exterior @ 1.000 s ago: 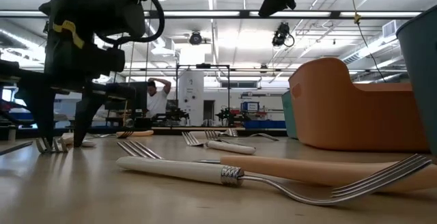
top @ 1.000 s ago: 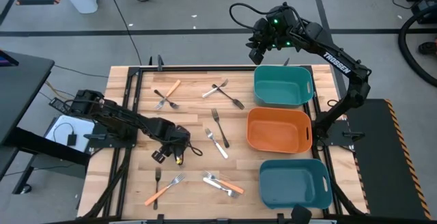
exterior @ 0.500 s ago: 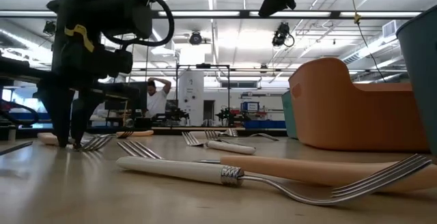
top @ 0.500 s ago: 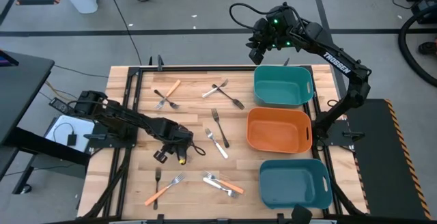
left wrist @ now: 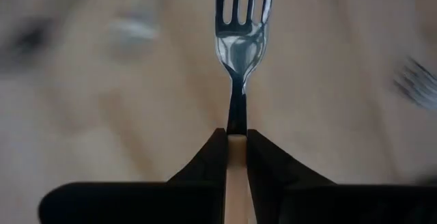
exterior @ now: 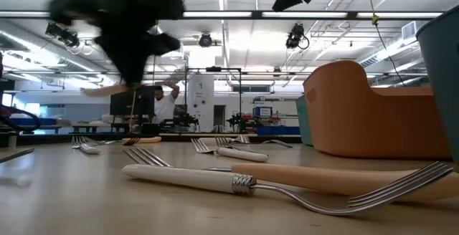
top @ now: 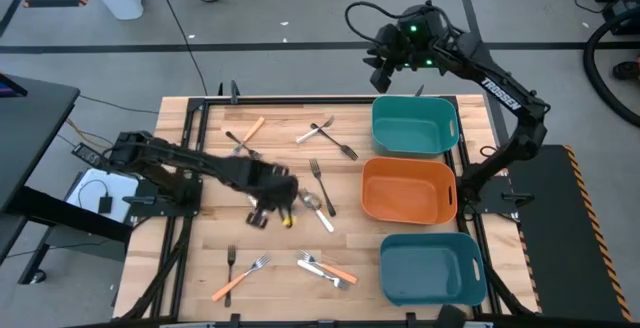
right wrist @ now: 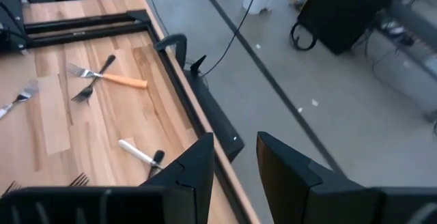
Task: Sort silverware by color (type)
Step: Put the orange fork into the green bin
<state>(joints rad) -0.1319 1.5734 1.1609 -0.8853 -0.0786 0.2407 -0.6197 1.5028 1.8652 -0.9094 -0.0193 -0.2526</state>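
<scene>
My left claw (top: 268, 206) has swung right from the worktop's (top: 200, 258) left-middle toward its centre since half a second ago, and it has risen: in the low view it was down at the surface then, and now it hangs blurred above it. It is clamped on a fork (left wrist: 240, 39) by its pale handle, tines pointing forward out of the claw over the blurred wood; in the high view the tines (top: 311, 200) show just right of the claw, near the white-handled fork (top: 320, 213) lying at the centre. My left arm stretches low across the worktop from its base at the left edge.

My right claw (top: 381, 70) has barely shifted; it hangs high past the far edge, left of the far teal bin (top: 413, 126), fingers (right wrist: 198, 166) parted with nothing between them.

The other forks lie where they were: a crossed pair with an orange handle (top: 244, 138) at far left, a crossed pair (top: 328, 136) near the teal bin, a dark one (top: 321, 180) left of the orange bin (top: 408, 190), a dark one (top: 230, 264) and an orange one (top: 243, 274) at near left, and a bunch (top: 324, 267) left of the near teal bin (top: 432, 268)
</scene>
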